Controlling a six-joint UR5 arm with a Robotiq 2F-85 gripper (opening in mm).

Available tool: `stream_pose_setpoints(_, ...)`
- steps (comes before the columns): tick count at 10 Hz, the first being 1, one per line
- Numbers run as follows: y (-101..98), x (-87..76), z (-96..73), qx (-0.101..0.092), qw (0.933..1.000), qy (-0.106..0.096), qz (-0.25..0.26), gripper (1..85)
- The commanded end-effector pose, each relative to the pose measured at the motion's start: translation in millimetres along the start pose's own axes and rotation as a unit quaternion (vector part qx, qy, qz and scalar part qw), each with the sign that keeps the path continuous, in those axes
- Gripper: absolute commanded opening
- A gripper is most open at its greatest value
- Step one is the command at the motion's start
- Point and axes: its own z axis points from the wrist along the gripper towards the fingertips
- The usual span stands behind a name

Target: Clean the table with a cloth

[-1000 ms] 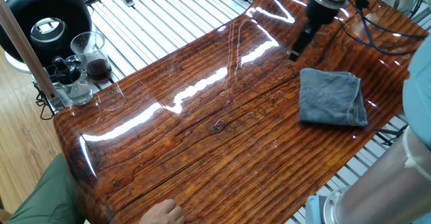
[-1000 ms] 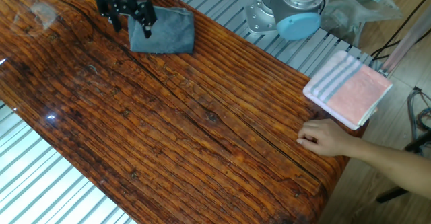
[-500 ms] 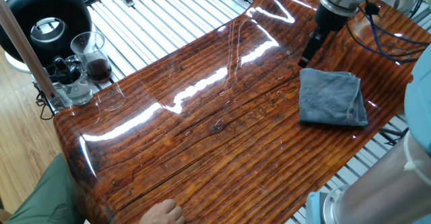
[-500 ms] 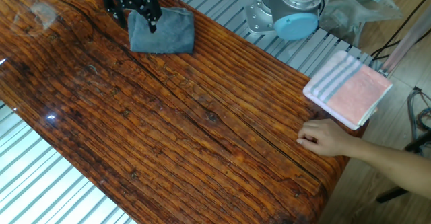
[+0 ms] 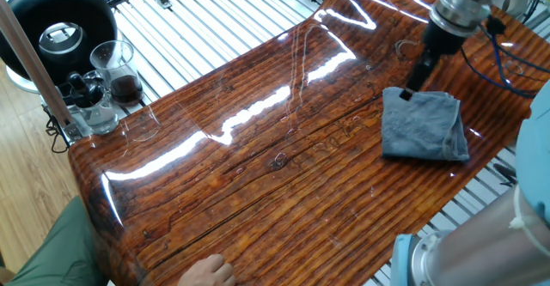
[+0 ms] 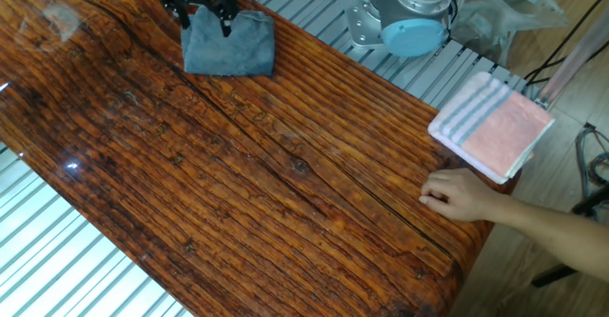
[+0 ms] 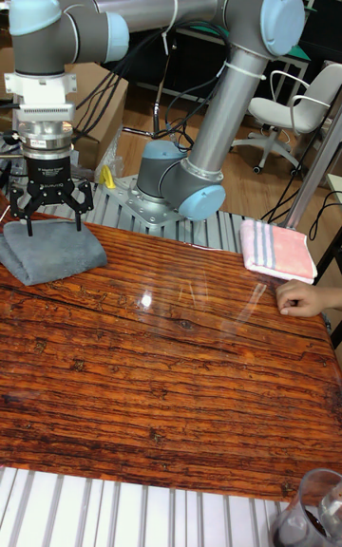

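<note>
The blue-grey cloth (image 5: 424, 126) (image 6: 228, 43) (image 7: 52, 250) lies folded and flat on the glossy reddish-brown table (image 5: 284, 174) (image 6: 266, 193) (image 7: 171, 367), near one end. My gripper (image 5: 414, 83) (image 6: 202, 10) (image 7: 49, 213) hangs open just above the cloth's far edge, fingers spread and pointing down. Nothing is between the fingers. In the tall fixed view the fingertips (image 7: 28, 227) hover a little above the cloth's top.
A folded pink and grey striped towel (image 6: 492, 125) (image 7: 277, 248) lies at the table's other end, with a person's hand (image 6: 461, 195) (image 7: 306, 298) beside it. Glass vessels (image 5: 116, 71) and a black round appliance (image 5: 56, 28) stand off one corner. The robot base (image 6: 400, 12) sits on the slatted frame.
The open gripper has travelled from the bare table beside the cloth to a spot over the cloth's far edge. The cloth has not moved.
</note>
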Motion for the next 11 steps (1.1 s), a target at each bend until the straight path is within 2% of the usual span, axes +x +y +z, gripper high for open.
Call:
stream_pose_setpoints(1,-1.7,19.5,9.7,-0.002,0.9994,-0.014,-0.030,85.0)
stream_pose_setpoints(3,2.2,27.8,19.5,-0.005,0.9994,-0.017,-0.031,85.0)
stream_pose_setpoints(6,-1.1,32.1,36.8,-0.005,0.9985,-0.034,-0.042,85.0)
stream_pose_setpoints(7,-1.2,33.3,38.2,-0.004,0.9983,-0.037,-0.045,85.0)
stream_pose_setpoints(9,4.1,30.0,39.2,-0.016,0.9978,-0.046,-0.045,85.0)
stream_pose_setpoints(11,4.7,30.7,41.9,-0.020,0.9983,-0.045,-0.032,84.3)
